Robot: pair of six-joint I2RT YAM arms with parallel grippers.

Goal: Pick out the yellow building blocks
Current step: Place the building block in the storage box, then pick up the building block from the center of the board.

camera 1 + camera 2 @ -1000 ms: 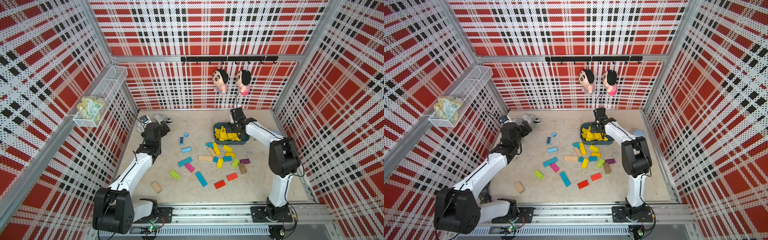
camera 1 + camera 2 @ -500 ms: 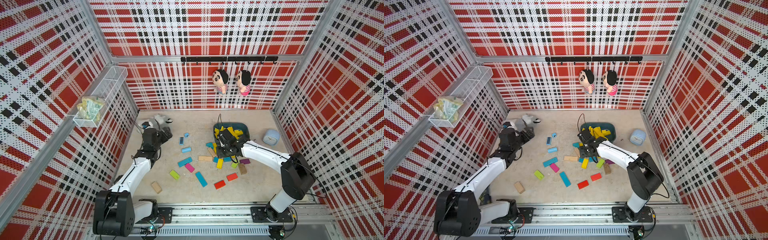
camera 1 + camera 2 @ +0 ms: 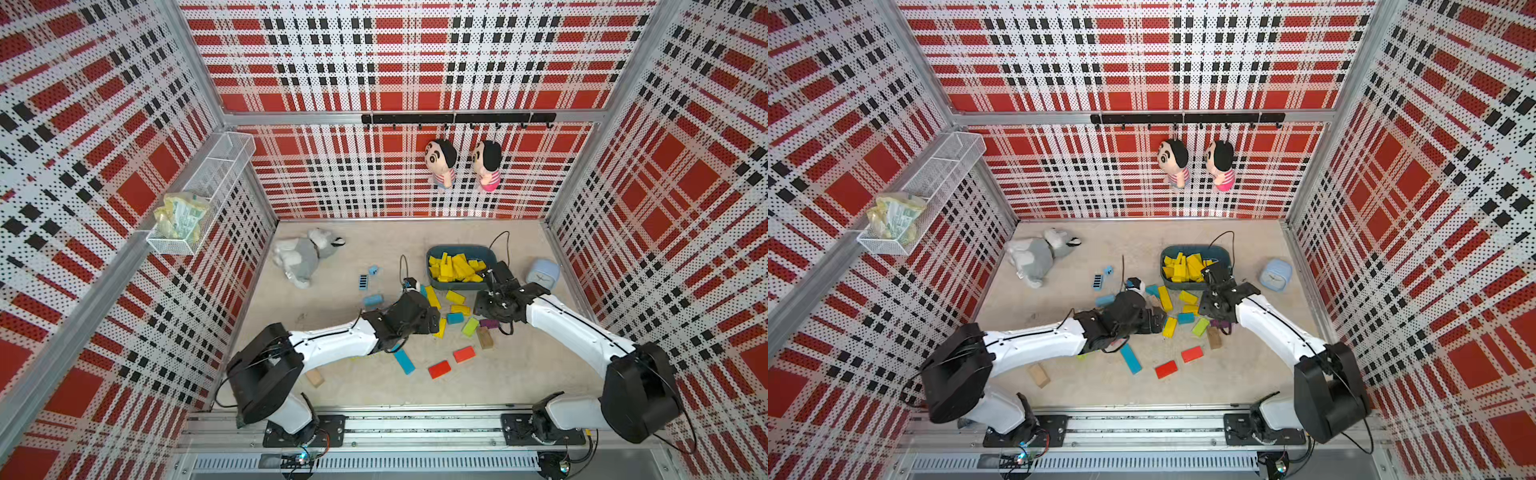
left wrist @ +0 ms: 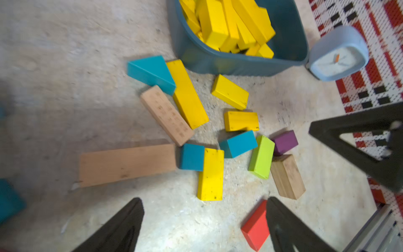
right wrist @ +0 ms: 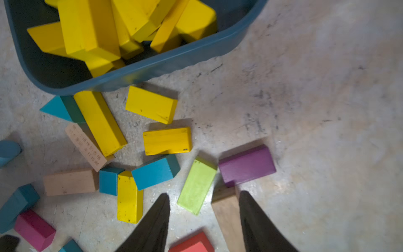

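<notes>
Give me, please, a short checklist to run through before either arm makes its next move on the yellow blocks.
1. Left gripper, jaws open and empty: ok.
2. Right gripper, jaws apart, nothing gripped: ok.
3. Nearest yellow block lies flat ahead of the left jaws: ok.
4. Its sides free: not ok, a teal cube touches one long side.
5. Room in the blue bin: cannot tell, heaped yellow.
6. Arm clearance: cannot tell, both hover over one cluster.

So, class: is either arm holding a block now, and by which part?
Nothing is held: the left gripper and the right gripper both have their fingers apart, closed on no block.
</notes>
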